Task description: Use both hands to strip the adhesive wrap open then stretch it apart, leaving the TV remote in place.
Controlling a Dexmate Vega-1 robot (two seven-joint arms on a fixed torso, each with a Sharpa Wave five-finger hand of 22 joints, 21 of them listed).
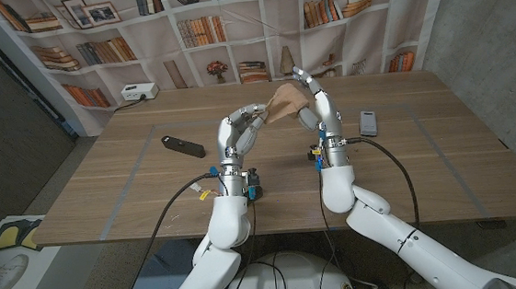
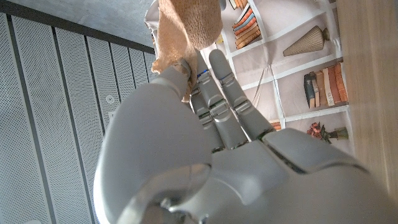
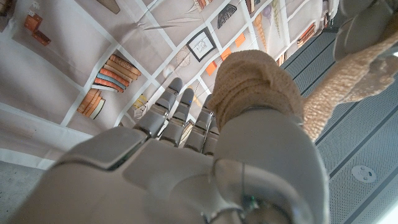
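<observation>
Behind your wooden plank table point(image 1: 151, 194) hangs a printed bookshelf backdrop point(image 1: 93, 47), flat cloth with painted books and vases. You have both hands raised over the table's middle, toward its far edge. Your left hand point(image 1: 237, 137) pinches one end of the tan, crinkled, gauze-like adhesive wrap point(image 1: 284, 101); the left wrist view shows that woven strip point(image 2: 183, 28) caught at your fingertips. Your right hand point(image 1: 318, 112) grips the bunched roll of the wrap point(image 3: 252, 81), with a twisted length running off it toward the other hand. The long black rectangular TV remote point(image 1: 183, 147) lies flat near the table's left side. A small grey slab-shaped phone point(image 1: 368, 122) sits toward the right edge, and a white boxy power strip point(image 1: 139, 92) rests at the far left corner.
</observation>
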